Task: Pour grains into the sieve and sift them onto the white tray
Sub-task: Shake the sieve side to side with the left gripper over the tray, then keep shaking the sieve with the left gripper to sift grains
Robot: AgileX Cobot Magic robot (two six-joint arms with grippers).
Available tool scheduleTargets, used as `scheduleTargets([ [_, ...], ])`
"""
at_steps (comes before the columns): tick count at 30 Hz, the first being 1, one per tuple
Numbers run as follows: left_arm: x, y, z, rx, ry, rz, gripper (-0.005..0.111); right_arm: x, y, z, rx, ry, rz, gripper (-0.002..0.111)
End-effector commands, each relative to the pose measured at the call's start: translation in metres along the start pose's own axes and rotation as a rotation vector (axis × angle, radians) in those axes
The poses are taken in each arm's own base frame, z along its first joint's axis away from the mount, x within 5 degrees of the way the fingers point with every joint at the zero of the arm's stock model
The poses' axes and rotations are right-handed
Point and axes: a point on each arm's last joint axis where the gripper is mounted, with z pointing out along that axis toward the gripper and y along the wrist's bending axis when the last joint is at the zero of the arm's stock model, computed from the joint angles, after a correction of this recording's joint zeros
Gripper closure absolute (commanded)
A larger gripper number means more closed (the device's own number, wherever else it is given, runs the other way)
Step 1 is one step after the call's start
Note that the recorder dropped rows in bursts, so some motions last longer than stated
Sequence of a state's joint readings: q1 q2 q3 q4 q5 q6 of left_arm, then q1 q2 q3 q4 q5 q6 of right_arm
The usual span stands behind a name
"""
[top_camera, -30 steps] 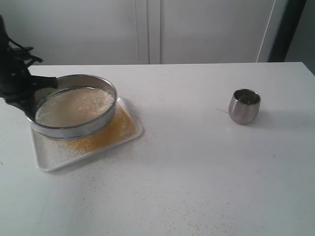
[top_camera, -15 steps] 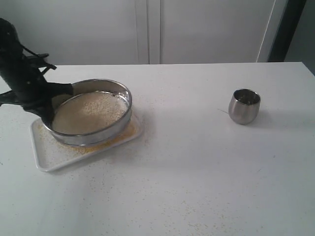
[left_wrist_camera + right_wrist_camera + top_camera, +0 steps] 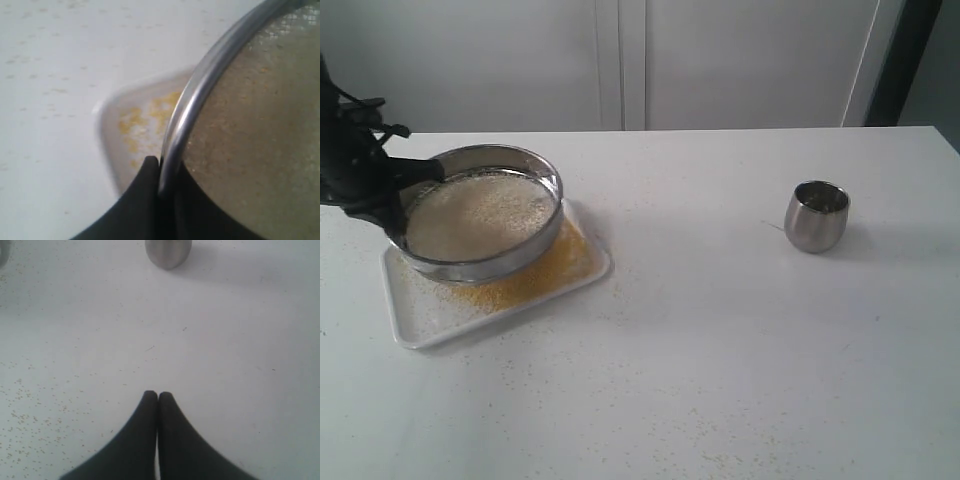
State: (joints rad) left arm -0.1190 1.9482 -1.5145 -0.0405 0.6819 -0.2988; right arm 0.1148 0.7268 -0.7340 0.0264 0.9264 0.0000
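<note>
The sieve (image 3: 480,212), a wide steel ring with mesh bottom, hangs just over the white tray (image 3: 415,320) at the left of the table. Pale whitish grains (image 3: 475,215) lie in it; fine golden-yellow grains (image 3: 555,262) lie spread on the tray under it. My left gripper (image 3: 395,200) is shut on the sieve's left rim (image 3: 185,110), one finger (image 3: 142,190) outside the ring and one inside. The tray corner (image 3: 107,120) with yellow grains shows beneath. My right gripper (image 3: 158,396) is shut and empty above the bare table, out of the exterior view.
A small rounded steel cup (image 3: 816,215) stands upright at the right of the table, also in the right wrist view (image 3: 168,251). Stray yellow grains (image 3: 720,450) dot the white table near its front edge. White cabinet doors (image 3: 620,60) stand behind the table.
The sieve swung right about half a second ago and has come back left with the left gripper, uncovering the yellow grains on the tray's right side. The right arm has not moved.
</note>
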Motion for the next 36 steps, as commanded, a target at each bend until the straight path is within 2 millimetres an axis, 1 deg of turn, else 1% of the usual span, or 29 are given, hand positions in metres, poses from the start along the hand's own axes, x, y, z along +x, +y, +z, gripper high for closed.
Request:
scheduleTargets([
  [1,-0.001,0.003,-0.013,-0.084,-0.001,-0.024,0.107,0.001,0.0,0.0,0.001,-0.007,0.006,0.108],
  [2,-0.003,0.015,-0.018,-0.118,-0.011,-0.118,0.107,0.001,0.0,0.0,0.001,-0.007,0.006,0.108],
  [3,-0.004,0.022,-0.019,-0.112,-0.012,-0.169,0.107,0.001,0.0,0.0,0.001,-0.007,0.006,0.108],
  [4,-0.003,0.022,-0.018,-0.073,-0.002,-0.19,0.107,0.001,0.0,0.0,0.001,-0.007,0.006,0.108],
  [5,-0.002,0.017,-0.012,-0.012,0.013,-0.171,0.107,0.001,0.0,0.0,0.001,-0.007,0.006,0.108],
  [7,0.004,-0.004,0.0,0.131,0.055,-0.121,0.107,0.001,0.0,0.0,0.001,-0.007,0.006,0.108],
  [9,0.008,-0.018,0.005,0.185,0.089,-0.022,0.107,0.001,0.0,0.0,0.001,-0.007,0.006,0.108],
  [10,0.009,-0.017,0.004,0.163,0.093,0.033,0.107,0.001,0.0,0.0,0.001,-0.007,0.006,0.108],
  [11,0.007,-0.009,0.0,0.101,0.083,0.06,0.107,0.001,0.0,0.0,0.001,-0.007,0.006,0.108],
  [13,0.002,0.021,-0.009,-0.041,0.069,-0.067,0.107,0.001,0.0,0.0,0.001,-0.007,0.006,0.108],
  [14,0.0,0.034,-0.013,-0.082,0.062,-0.178,0.107,0.001,0.0,0.0,0.001,-0.007,0.006,0.108],
  [15,0.0,0.041,-0.013,-0.08,0.063,-0.236,0.107,0.001,0.0,0.0,0.001,-0.007,0.006,0.108],
  [16,0.0,0.039,-0.012,-0.04,0.069,-0.233,0.107,0.001,0.0,0.0,0.001,-0.007,0.006,0.108],
  [17,0.001,0.03,-0.007,0.028,0.073,-0.196,0.107,0.001,0.0,0.0,0.001,-0.007,0.006,0.108],
  [19,0.004,0.004,0.002,0.128,0.079,-0.097,0.107,0.001,0.0,0.0,0.001,-0.007,0.006,0.108],
  [20,0.006,-0.006,0.005,0.137,0.077,-0.03,0.107,0.001,0.0,0.0,0.001,-0.007,0.006,0.108],
  [21,0.006,-0.009,0.004,0.113,0.066,0.017,0.107,0.001,0.0,0.0,0.001,-0.007,0.006,0.108],
  [22,0.003,-0.005,0.002,0.059,0.056,0.019,0.107,0.001,0.0,0.0,0.001,-0.007,0.006,0.108],
  [23,0.0,0.006,-0.003,-0.013,0.052,-0.019,0.107,0.001,0.0,0.0,0.001,-0.007,0.006,0.108],
  [25,-0.002,0.03,-0.01,-0.121,0.061,-0.148,0.107,0.001,0.0,0.0,0.001,-0.007,0.006,0.108],
  [26,-0.002,0.037,-0.012,-0.131,0.065,-0.214,0.107,0.001,0.0,0.0,0.001,-0.007,0.006,0.108],
  [28,-0.002,0.03,-0.007,-0.067,0.057,-0.243,0.107,0.001,0.0,0.0,0.001,-0.007,0.006,0.108],
  [29,0.0,0.018,-0.003,-0.014,0.048,-0.213,0.107,0.001,0.0,0.0,0.001,-0.007,0.006,0.108],
  [31,0.004,-0.008,0.003,0.057,0.042,-0.07,0.107,0.001,0.0,0.0,0.001,-0.007,0.006,0.108],
  [32,0.005,-0.014,0.003,0.045,0.036,0.023,0.107,0.001,0.0,0.0,0.001,-0.007,0.006,0.108],
  [33,0.004,-0.012,0.002,-0.005,0.025,0.079,0.107,0.001,0.0,0.0,0.001,-0.007,0.006,0.108],
  [34,0.002,-0.006,-0.003,-0.059,0.021,0.076,0.107,0.001,0.0,0.0,0.001,-0.007,0.006,0.108],
  [35,-0.001,0.006,-0.008,-0.136,0.019,0.007,0.107,0.001,0.0,0.0,0.001,-0.007,0.006,0.108],
  [36,-0.002,0.019,-0.014,-0.192,0.015,-0.108,0.107,0.001,0.0,0.0,0.001,-0.007,0.006,0.108],
])
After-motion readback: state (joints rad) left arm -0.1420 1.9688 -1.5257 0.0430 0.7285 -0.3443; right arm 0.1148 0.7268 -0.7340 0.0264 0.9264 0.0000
